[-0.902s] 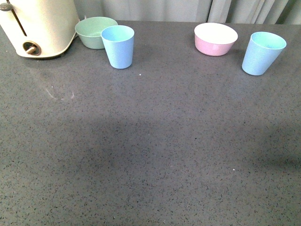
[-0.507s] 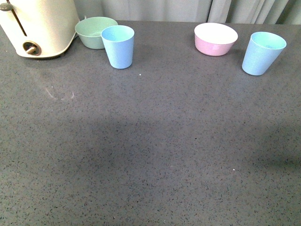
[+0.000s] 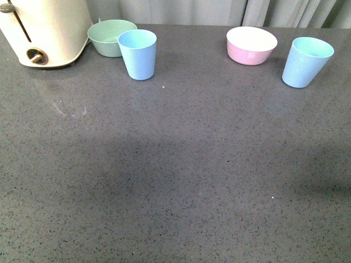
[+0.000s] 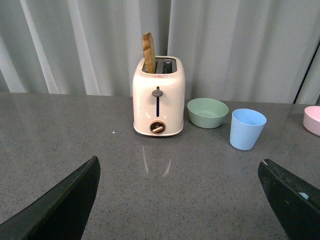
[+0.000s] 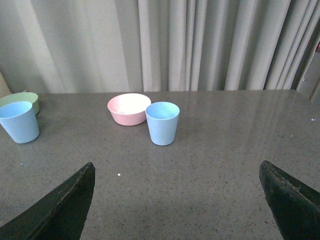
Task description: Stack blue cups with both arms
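Nothing's been picked up yet, so I'd call this the very start: the reach-out step. Two light blue tapered plastic cups stand upright on the dark grey speckled surface (image 3: 175,181), well apart. The left blue cup (image 3: 137,53) sits just beside the pale green bowl (image 3: 111,37), near the cream two-slot toaster (image 3: 46,30). The right blue cup (image 3: 306,61) is just beside the pink bowl with the white inside (image 3: 251,45).

Neither arm shows in the front view. In the wrist views the left arm's fingers (image 4: 70,200) are spread wide with nothing between them, and the right arm's fingers (image 5: 292,200) are the same. Each camera has its own cup ahead of it, well clear of the fingers.

Next, I reckon each arm goes forward to its own cup and closes around the wall without nudging the bowl next to it. Then one cup gets lifted over the other and lowered in, mouth up.

As for writing, the toaster has a tiny reddish mark above its lever, way too small to read. There's a brown slice (image 4: 148,52) poking out of one slot.
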`<state>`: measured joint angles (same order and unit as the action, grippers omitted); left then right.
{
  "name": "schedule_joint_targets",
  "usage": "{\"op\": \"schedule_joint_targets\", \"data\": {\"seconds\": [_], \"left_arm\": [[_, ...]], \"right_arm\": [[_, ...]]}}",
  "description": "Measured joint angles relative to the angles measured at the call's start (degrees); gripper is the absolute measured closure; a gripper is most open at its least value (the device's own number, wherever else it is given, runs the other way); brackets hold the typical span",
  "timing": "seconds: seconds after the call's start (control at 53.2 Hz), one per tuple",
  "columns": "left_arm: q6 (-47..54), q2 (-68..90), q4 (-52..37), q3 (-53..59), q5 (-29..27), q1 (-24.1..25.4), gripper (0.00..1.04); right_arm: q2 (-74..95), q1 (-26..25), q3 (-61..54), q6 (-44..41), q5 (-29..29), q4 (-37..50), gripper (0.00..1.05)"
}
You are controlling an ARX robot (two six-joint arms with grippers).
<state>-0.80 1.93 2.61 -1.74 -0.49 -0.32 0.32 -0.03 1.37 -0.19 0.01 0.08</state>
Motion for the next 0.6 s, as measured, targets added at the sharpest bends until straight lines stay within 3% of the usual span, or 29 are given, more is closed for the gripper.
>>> {"op": "schedule_joint_targets", "data": {"seconds": [0.094,0.188,0.432,0.601], "left_arm": [[-2.2,10.8,18.3,-8.3,0.1,-0.5,0.09],[-3.7,19.6,28.4,-13.7,1.6,-0.7,0.09],[-4.7,33.6,20.3,-21.1,2.4,-2.6,0.09],[-8.4,57.0,10.5,-34.4,2.1,-7.9,0.09]], "right_arm": [[0.0,0.0,0.0,0.0,0.0,0.0,0.09],[0.0,0.0,0.0,0.0,-0.1,0.0,0.09],[0.0,0.0,0.0,0.0,0.0,0.0,0.09],[0.0,0.0,0.0,0.0,0.0,0.0,0.09]]}}
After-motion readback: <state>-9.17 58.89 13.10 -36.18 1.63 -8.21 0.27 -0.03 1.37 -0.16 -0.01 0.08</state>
